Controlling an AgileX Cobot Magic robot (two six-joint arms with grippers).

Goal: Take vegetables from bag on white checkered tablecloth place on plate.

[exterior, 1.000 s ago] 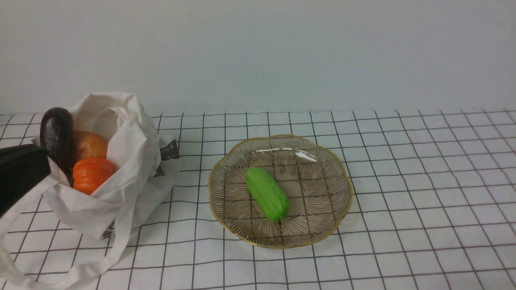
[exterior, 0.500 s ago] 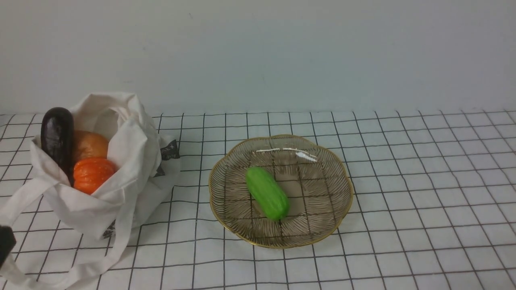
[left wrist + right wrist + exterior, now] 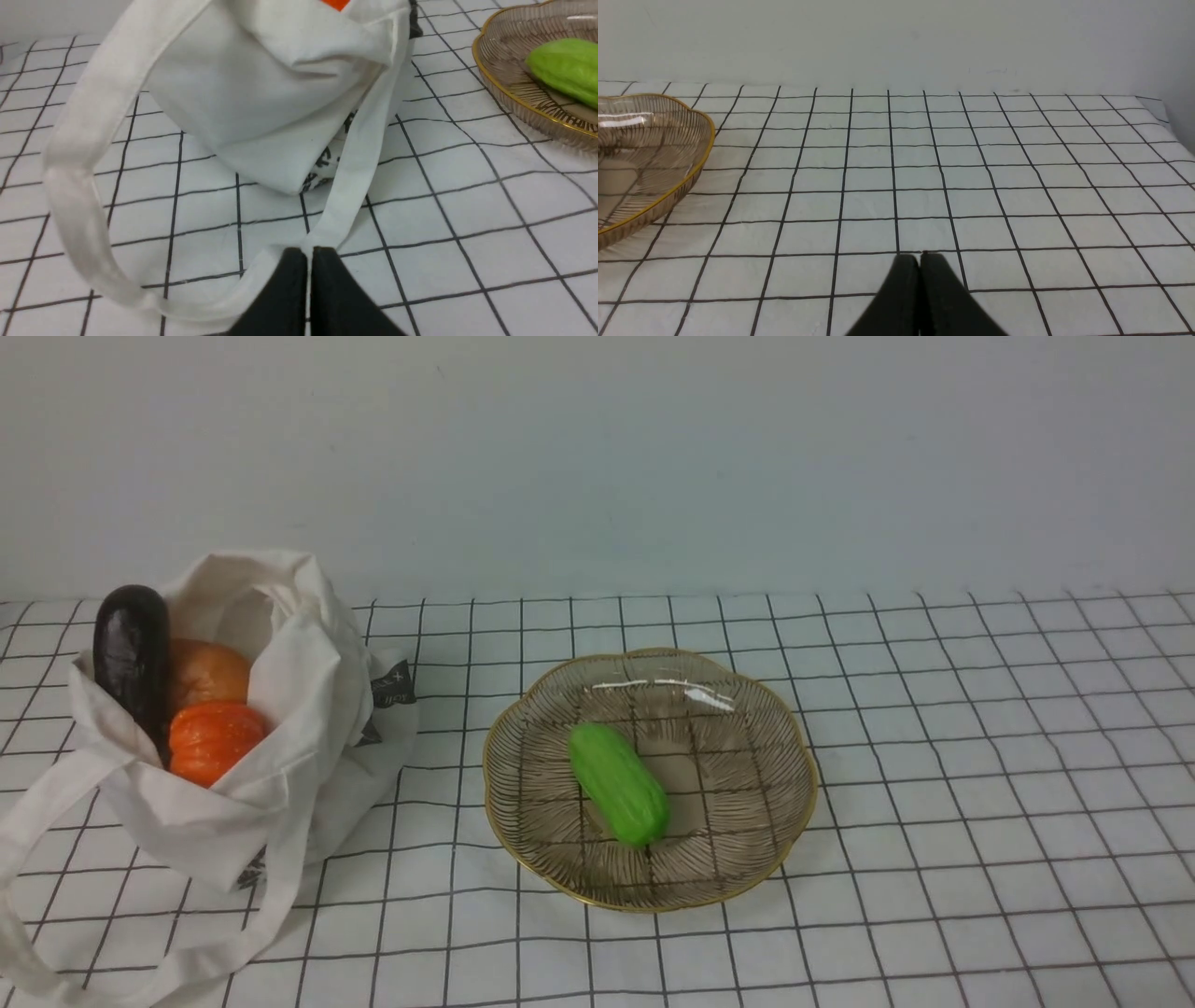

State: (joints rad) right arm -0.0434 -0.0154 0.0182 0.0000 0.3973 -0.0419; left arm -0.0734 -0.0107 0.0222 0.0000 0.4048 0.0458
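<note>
Both grippers, L (image 3: 310, 261) & R (image 3: 920, 266), pressed together, nothing pinched! Bag (image 3: 308, 709) at 10 o'clock w/ 3 veg in its mouth; 1 cucumber (image 3: 618, 784) on plate (image 3: 653, 896). Risk: L claw snags the looped strap (image 3: 355, 168), tipping the bag. Front cam misses both claws; wrist cams catch 'em!

**Checkered cloth surface, two things on it**

So the white gridded tablecloth (image 3: 934, 784) covers the surface, kinda rumpled near the middle. White cloth bag (image 3: 308, 709) sits at the left of the frame, strap (image 3: 289, 859) looping lower left, and a gold-rimmed glass plate (image 3: 738, 803) sits around the center.
</note>
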